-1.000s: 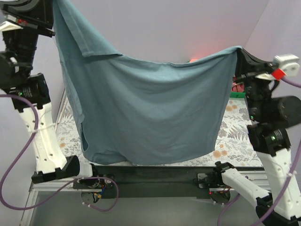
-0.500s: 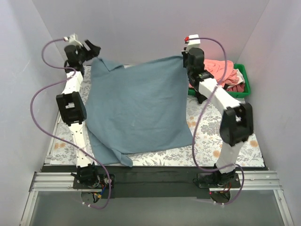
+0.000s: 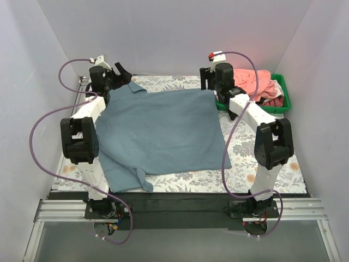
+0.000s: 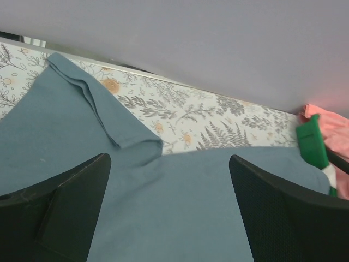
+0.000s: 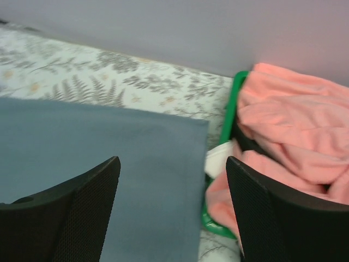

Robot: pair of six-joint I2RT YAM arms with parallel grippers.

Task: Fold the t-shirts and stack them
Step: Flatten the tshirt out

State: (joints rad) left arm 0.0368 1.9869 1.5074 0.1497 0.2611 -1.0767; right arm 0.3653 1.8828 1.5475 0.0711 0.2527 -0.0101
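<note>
Grey-blue t-shirt (image 3: 161, 131) lies flat, long axis left-right, sleeves leftward.

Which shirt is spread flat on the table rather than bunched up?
The grey-blue shirt, laid open across the floral table cover. The salmon-pink shirts lie crumpled in the green bin at the far right.

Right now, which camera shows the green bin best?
Top external: nearly the whole bin shows, heaped with pink shirts. Right wrist catches only its near rim and some pink cloth; left wrist, just a green sliver at the far right.
</note>
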